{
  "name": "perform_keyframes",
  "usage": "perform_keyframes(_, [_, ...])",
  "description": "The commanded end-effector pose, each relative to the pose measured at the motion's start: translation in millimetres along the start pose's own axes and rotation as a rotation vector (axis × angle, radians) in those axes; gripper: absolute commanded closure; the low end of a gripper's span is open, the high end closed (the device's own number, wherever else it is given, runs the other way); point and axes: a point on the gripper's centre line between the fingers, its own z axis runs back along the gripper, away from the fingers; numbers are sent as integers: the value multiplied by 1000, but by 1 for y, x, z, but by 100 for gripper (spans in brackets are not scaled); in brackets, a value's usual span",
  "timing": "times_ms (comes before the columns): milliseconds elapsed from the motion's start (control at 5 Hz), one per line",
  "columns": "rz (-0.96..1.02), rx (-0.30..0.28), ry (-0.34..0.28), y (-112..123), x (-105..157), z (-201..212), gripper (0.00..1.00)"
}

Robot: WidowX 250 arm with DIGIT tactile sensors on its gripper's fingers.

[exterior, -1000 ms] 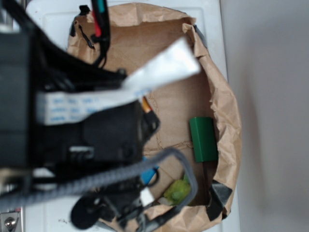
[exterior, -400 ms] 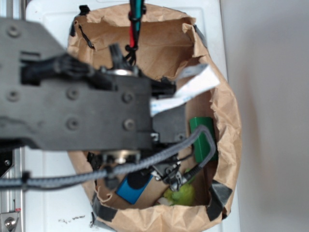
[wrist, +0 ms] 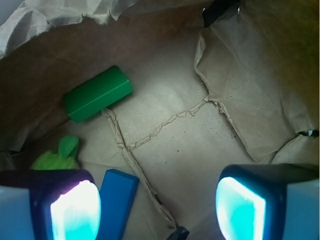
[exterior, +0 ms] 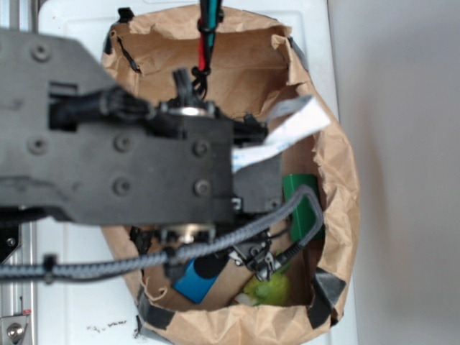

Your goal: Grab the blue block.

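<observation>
White tabletop [exterior: 79,29] carried a brown paper bag [wrist: 235,115], cut down and opened out like a shallow tray, its creased floor filling the wrist view. The jaws [wrist: 157,207] stood released, wide apart and empty, their two pads glowing at the bottom edge of that view. The blue block [wrist: 117,202] lay flat on the bag floor at about 7 o'clock in the wrist view, just beside the inner edge of the left pad and between the pads. The green block [wrist: 97,93] sat apart from it at 10 o'clock, and the yellow-green plush toy [wrist: 57,156] lay near the blue block's upper end at 8 o'clock.

As a judgement, closing from this pose would be off-centre, since the block was within the gap at its left side. A straight descent could set the left pad on the block's face or shove it under the raised paper crease beside it. The plush toy was near enough to snag on the left pad.

From the exterior view the arm [exterior: 108,165] and its cable covered most of the bag; a good part of the blue block showed at 6 o'clock. Its lower end was cut off in the wrist view.
</observation>
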Motion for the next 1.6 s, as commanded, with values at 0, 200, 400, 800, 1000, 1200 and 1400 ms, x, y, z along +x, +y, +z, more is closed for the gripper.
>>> perform_keyframes(0, [-7,-44,20,23,-16,-23,0])
perform_keyframes(200, [-48,-71,70,26,-37,-36,0])
perform_keyframes(400, [-59,-83,74,24,-46,-42,0])
perform_keyframes(800, [-59,-83,74,24,-46,-42,0])
perform_keyframes(1000, [-59,-83,74,24,-46,-42,0])
perform_keyframes(1200, [-30,-116,119,12,-55,-36,0])
perform_keyframes(1400, [-31,-141,131,-1,-63,-28,0])
